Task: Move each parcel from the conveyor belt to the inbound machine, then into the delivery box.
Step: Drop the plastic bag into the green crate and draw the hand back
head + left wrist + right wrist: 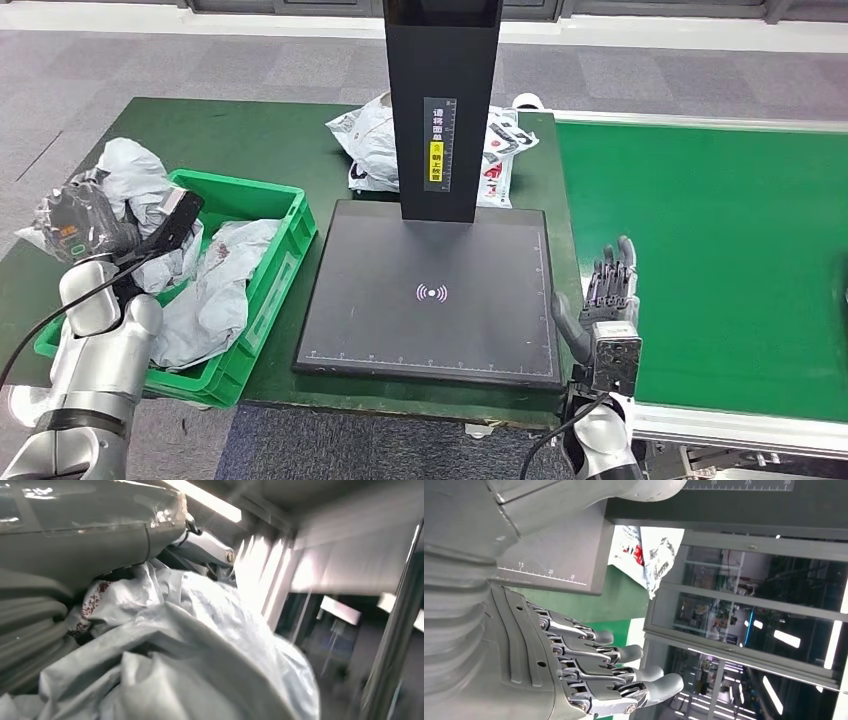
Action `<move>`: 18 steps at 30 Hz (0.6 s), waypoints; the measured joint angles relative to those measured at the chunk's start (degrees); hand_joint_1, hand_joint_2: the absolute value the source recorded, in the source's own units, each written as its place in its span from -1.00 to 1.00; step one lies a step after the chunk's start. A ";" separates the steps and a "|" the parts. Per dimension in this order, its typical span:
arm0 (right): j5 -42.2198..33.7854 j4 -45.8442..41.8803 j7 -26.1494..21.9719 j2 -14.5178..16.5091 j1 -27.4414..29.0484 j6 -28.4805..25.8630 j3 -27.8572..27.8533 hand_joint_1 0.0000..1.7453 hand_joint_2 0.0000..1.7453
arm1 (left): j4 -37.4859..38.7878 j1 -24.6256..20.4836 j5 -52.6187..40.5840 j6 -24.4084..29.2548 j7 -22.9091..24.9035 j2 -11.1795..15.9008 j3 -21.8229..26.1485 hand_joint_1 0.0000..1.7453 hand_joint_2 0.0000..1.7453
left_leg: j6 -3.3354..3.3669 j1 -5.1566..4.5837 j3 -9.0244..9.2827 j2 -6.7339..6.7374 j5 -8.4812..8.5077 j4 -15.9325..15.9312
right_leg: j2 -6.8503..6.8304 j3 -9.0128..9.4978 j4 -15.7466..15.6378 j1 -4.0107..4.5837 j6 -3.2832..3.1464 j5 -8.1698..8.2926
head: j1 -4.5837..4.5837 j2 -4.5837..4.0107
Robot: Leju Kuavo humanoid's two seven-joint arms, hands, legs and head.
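Observation:
My left hand [85,222] grips a crumpled grey parcel [132,172] above the left rim of the green delivery box [283,262]. In the left wrist view the same grey parcel [200,645] bulges out under my thumb [75,535]. Several grey parcels [222,290] lie in the box. The inbound machine's black plate [430,330] lies bare under its black column [445,100]. My right hand [606,290] stands open and holds nothing, fingers up, between the plate and the green conveyor belt [710,260]. The right wrist view shows its fingers [589,667] spread beside the plate [559,555].
Two white printed parcels [368,142] lie on the dark green table [230,140] behind the column, and one parcel [644,550] appears in the right wrist view. The belt's metal front rail [740,428] runs along its near edge. Grey carpet lies beyond the table.

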 joint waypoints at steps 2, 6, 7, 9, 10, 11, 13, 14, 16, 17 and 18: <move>0.02 -0.33 0.45 -0.10 0.00 0.52 -0.09 -1.00 1.00 | 3.50 -1.17 0.09 -8.60 0.44 1.02 -0.69 -1.00 1.00 | 0.00 -0.01 0.00 0.01 0.00 0.01 | 0.01 -0.01 0.00 0.01 0.00 0.02 | 0.00 0.00; 0.54 -1.19 1.84 -0.43 0.09 1.70 -0.50 -1.00 1.00 | 11.85 -4.08 3.76 -17.23 -3.23 1.66 -2.01 -1.00 1.00 | -0.01 -0.01 0.01 0.01 0.01 0.03 | 0.01 -0.01 0.00 0.03 -0.02 0.05 | 0.00 0.00; 0.77 -1.41 2.27 -0.52 0.18 1.93 -0.53 -1.00 1.00 | 13.68 -4.86 4.72 -17.90 -3.79 1.64 -2.13 -1.00 1.00 | -0.02 -0.01 0.01 0.01 0.01 0.03 | 0.01 -0.01 0.00 0.03 -0.03 0.06 | 0.01 0.00; 1.10 -1.72 2.74 -0.62 0.44 2.21 -0.56 -1.00 1.00 | 16.77 -6.28 6.04 -18.60 -4.40 1.57 -2.22 -1.00 1.00 | -0.02 -0.01 0.02 0.02 0.01 0.03 | 0.02 -0.01 0.00 0.03 -0.03 0.06 | 0.01 0.00; 1.24 -1.83 2.92 -0.63 0.59 2.29 -0.57 -1.00 1.00 | 17.94 -6.90 6.42 -18.74 -4.52 1.52 -2.22 -1.00 1.00 | -0.02 -0.01 0.02 0.02 0.01 0.03 | 0.02 -0.01 0.00 0.03 -0.04 0.06 | 0.01 0.00; 1.45 -1.94 3.24 -0.65 0.71 2.43 -0.58 -1.00 1.00 | 19.03 -7.48 6.66 -18.71 -4.53 1.47 -2.25 -1.00 1.00 | -0.02 -0.01 0.02 0.02 0.01 0.03 | 0.02 -0.01 0.00 0.04 -0.04 0.06 | 0.01 0.00; 2.25 -2.14 4.46 -0.67 0.87 2.88 -0.59 -1.00 1.00 | 21.04 -8.69 7.37 -17.95 -4.33 1.35 -2.31 -1.00 1.00 | -0.02 -0.01 0.02 0.02 0.01 0.03 | 0.01 -0.02 0.00 0.07 -0.04 0.06 | 0.01 0.00; 2.77 -2.19 5.16 -0.67 0.90 3.15 -0.59 -1.00 1.00 | 22.10 -9.37 8.10 -17.18 -4.34 1.26 -2.33 -1.00 1.00 | -0.02 -0.01 0.02 0.02 0.01 0.03 | 0.01 -0.02 0.00 0.08 -0.04 0.06 | 0.01 0.00; 3.72 -2.21 6.36 -0.67 0.95 3.67 -0.59 -1.00 1.00 | 24.27 -10.75 11.27 -14.95 -5.46 0.99 -2.26 -1.00 1.00 | -0.04 -0.01 0.02 0.02 0.02 0.03 | 0.01 -0.02 0.00 0.09 -0.05 0.06 | 0.00 0.00; 4.11 -2.21 6.81 -0.68 0.95 3.86 -0.59 -1.00 1.00 | 25.17 -11.36 13.72 -13.79 -6.78 0.81 -2.05 -1.00 1.00 | -0.05 0.00 0.02 0.01 0.03 0.03 | 0.01 -0.01 0.00 0.10 -0.06 0.07 | 0.01 0.00; 4.44 -2.21 7.22 -0.71 0.96 4.09 -0.59 -1.00 1.00 | 25.96 -11.93 16.67 -12.75 -8.56 0.61 -1.68 -1.00 1.00 | -0.06 0.00 0.02 0.01 0.04 0.03 | 0.01 -0.01 0.00 0.10 -0.07 0.08 | 0.01 0.00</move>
